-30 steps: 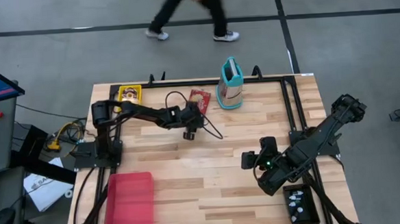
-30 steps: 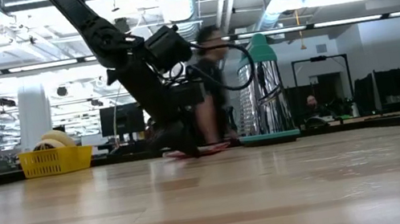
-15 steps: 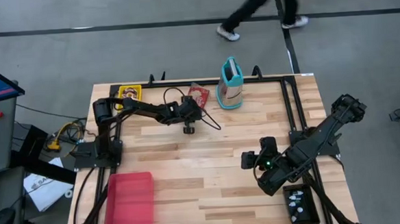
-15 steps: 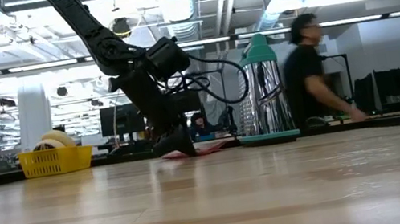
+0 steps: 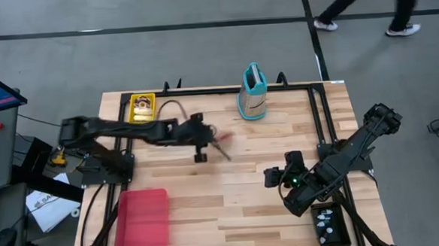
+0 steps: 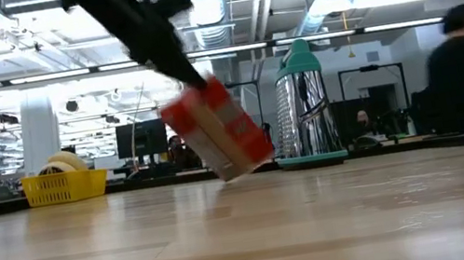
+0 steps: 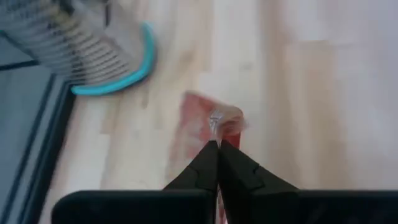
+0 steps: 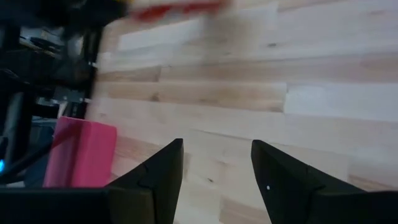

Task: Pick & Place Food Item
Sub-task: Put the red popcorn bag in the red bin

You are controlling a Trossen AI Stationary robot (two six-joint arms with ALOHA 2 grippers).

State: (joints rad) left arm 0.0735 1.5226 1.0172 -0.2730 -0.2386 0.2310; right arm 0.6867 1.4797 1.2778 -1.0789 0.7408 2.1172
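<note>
Since a sec ago the red food packet [image 6: 216,130] has left the far edge by the grater and now hangs tilted above the surface [image 5: 245,182], mid-left, pinched in the left pincer [image 5: 209,135], fingers pressed together on its top edge. Nearest: pink bin [image 5: 143,223] at front-left corner, right pincer [image 8: 214,163] waiting front-right w/ fingers spread, holding nothing. Farther back: teal-rimmed grater [image 5: 252,92] upright at far edge, yellow basket [image 5: 142,107] at far left. Beyond, a person [image 5: 371,0] walks past
</note>
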